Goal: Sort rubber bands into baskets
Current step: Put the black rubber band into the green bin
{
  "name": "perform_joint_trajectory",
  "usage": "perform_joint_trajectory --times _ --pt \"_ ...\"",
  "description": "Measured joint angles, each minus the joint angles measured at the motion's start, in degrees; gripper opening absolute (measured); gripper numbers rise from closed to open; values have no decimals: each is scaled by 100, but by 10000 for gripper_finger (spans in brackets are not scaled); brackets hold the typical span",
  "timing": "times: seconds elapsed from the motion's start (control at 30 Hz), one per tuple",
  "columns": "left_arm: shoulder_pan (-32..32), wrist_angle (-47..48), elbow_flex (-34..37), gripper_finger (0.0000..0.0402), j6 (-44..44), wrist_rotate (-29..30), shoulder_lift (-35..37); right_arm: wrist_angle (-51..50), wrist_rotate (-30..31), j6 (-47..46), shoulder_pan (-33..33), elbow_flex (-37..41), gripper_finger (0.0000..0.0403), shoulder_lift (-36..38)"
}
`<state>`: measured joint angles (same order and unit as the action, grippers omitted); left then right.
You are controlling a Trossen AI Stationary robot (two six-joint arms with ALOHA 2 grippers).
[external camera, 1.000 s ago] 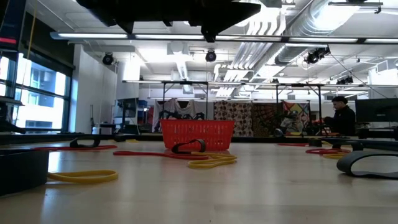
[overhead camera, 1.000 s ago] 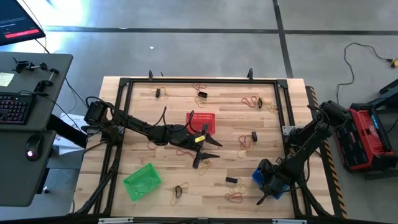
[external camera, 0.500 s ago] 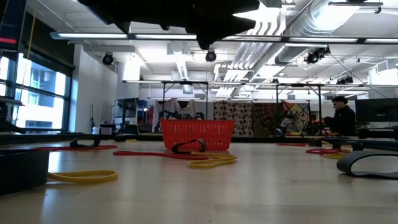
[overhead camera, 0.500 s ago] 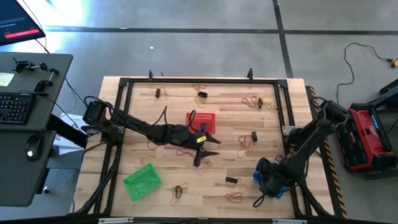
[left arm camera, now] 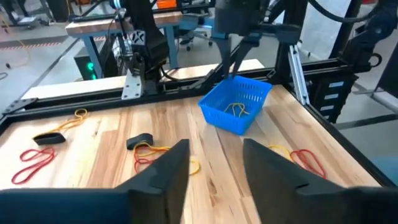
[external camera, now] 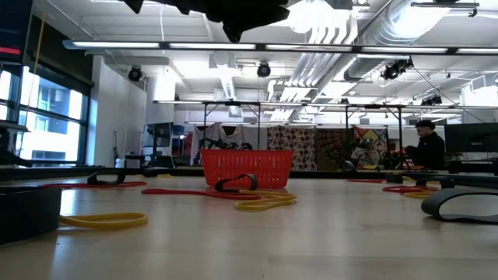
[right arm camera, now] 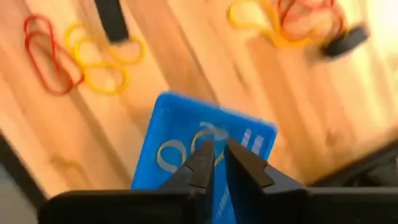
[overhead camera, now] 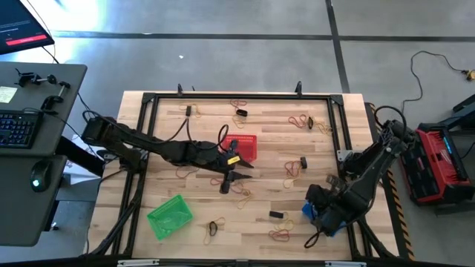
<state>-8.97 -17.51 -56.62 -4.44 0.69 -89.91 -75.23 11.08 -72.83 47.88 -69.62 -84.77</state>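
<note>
Loose rubber bands lie scattered on the wooden table: a red one point(overhead camera: 280, 236), a black one point(overhead camera: 275, 215), and a yellow and red pair point(left arm camera: 152, 152). The red basket point(overhead camera: 241, 144) stands mid-table, the green basket point(overhead camera: 169, 216) near the front left, and the blue basket point(overhead camera: 305, 213) at the front right. Yellow bands point(right arm camera: 171, 155) lie in the blue basket point(right arm camera: 186, 124). My left gripper point(overhead camera: 234, 178) hangs open above the table, just in front of the red basket, its fingers point(left arm camera: 174, 165) empty. My right gripper point(right arm camera: 216, 152) is shut and empty, pointing down over the blue basket.
A black frame point(overhead camera: 237, 96) runs around the table's edge. More bands lie along the far side point(overhead camera: 299, 119) and near the front point(overhead camera: 214, 226). In the low view, a yellow band point(external camera: 101, 220) lies close by and the red basket point(external camera: 247, 167) stands farther back.
My left gripper has gone up and toward the table's left edge, drawing back from the bands in front of the red basket. My right gripper has risen above the blue basket and turned at the wrist.
</note>
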Motion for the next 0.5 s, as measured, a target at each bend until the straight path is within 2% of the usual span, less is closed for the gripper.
perform_joint_trajectory --times 0.27,0.33,0.5 --pt "-4 -308 48 18 -255 -1 -54 197 1071 1167 -626 11 1 -2" --pt "2 -784 262 5 -320 -32 -54 350 1275 1486 -844 11 0 -2" --pt "152 -1946 998 4 -79 -193 -54 796 1508 2361 -1395 13 0 -2"
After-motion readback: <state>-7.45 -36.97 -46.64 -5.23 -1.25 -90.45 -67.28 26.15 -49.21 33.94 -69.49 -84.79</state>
